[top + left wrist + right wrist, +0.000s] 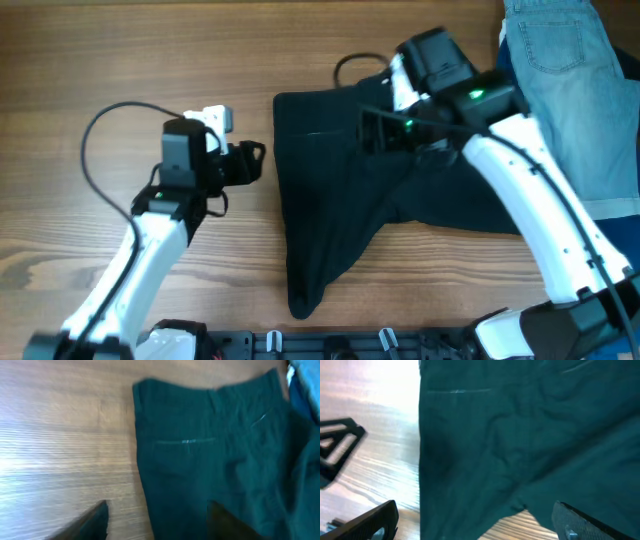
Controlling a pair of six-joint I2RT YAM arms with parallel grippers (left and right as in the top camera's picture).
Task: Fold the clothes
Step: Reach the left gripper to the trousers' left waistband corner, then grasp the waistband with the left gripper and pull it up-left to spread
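Observation:
The black garment (330,190) lies spread on the wooden table, its waistband at the far side and one leg trailing toward the front edge. It fills most of the left wrist view (215,465) and the right wrist view (520,445). My left gripper (250,163) is open and empty, just left of the garment's left edge; its fingers (155,520) are just short of that edge. My right gripper (385,128) is open and empty, hovering over the garment's upper middle; its fingers (475,520) spread over the cloth toward the waistband.
A light blue denim garment (575,80) lies at the far right, partly over the black one's right end. A black cable (100,130) loops from my left arm. Black fixtures (330,345) line the front edge.

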